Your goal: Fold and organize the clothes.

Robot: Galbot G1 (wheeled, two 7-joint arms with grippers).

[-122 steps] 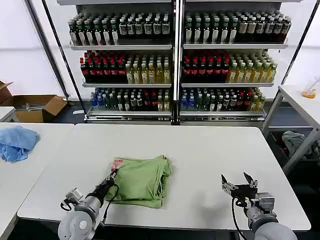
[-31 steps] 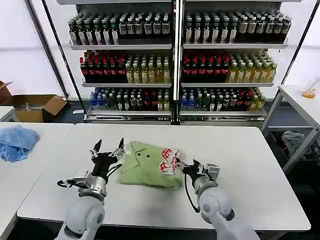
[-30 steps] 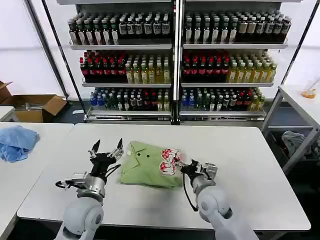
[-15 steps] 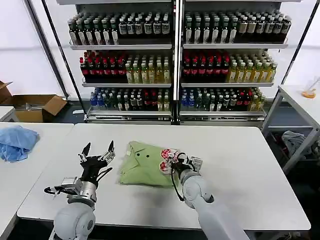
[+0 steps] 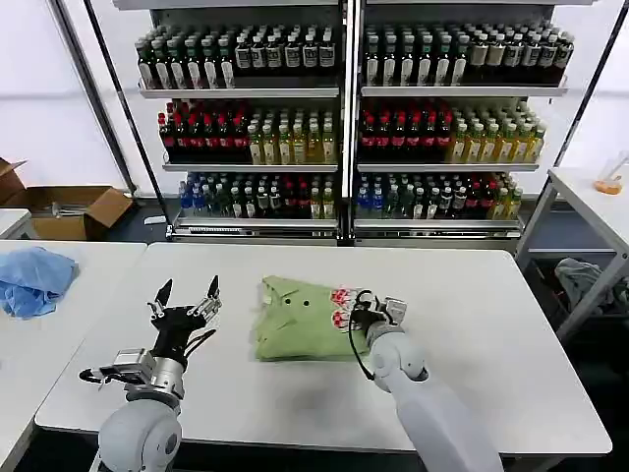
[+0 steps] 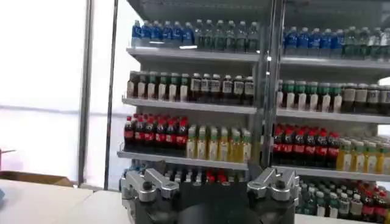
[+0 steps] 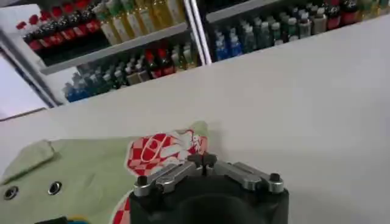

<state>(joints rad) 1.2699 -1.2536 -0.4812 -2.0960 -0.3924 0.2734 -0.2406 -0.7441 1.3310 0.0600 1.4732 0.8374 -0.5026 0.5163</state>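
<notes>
The clothes are one light green polo shirt (image 5: 295,323), folded flat at the middle of the white table (image 5: 472,315), its collar buttons up and its red-and-white graphic (image 5: 341,296) at the right edge. My right gripper (image 5: 356,313) lies at that edge, shut on the fabric beside the graphic. In the right wrist view the shirt (image 7: 73,176) spreads out to the left of the gripper (image 7: 204,159), whose tips are pressed together at the print (image 7: 159,149). To the left of the shirt, clear of it, my left gripper (image 5: 187,298) is raised and open with nothing in it. It (image 6: 207,182) faces the shelves.
A light blue cloth bundle (image 5: 32,278) lies on the neighbouring table at the left. Bottle shelves (image 5: 339,118) stand behind the table. A cardboard box (image 5: 74,209) sits on the floor far left. A side table (image 5: 590,197) with cloth under it is at the right.
The right arm came over to the shirt's right edge, closed there and has shifted the shirt a little to the right. The left gripper let go, rose and stays open.
</notes>
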